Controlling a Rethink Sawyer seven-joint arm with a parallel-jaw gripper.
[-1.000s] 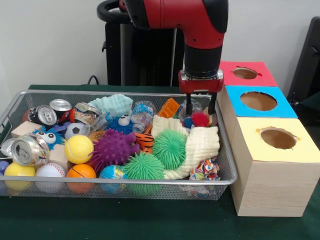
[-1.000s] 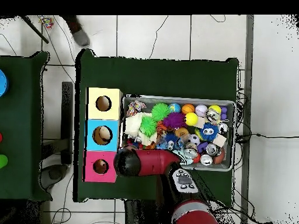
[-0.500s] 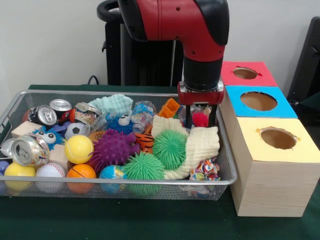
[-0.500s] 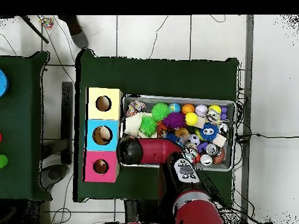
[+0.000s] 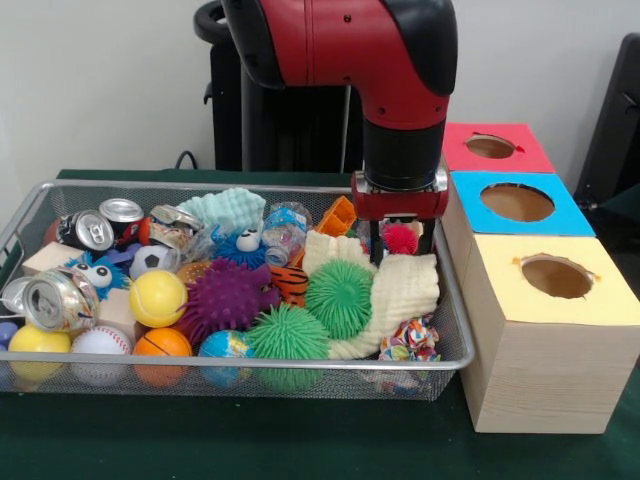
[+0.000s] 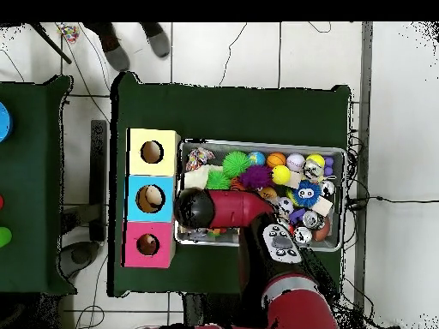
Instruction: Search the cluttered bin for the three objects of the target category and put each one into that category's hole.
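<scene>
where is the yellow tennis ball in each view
Front view: the yellow tennis ball lies in the left half of the wire bin, just left of the purple spiky ball.
Overhead view: the tennis ball sits near the bin's upper middle, just right of the purple spiky ball.
Shared landmark: the purple spiky ball beside it.

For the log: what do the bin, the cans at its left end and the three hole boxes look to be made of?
Bin: fine wire mesh with a bare metal rim, see-through.
Cans: thin shiny metal, crumpled, pull-tab tops.
Boxes: pale wood by the grain on the sides; coloured tops look like matt paper or card.
</scene>
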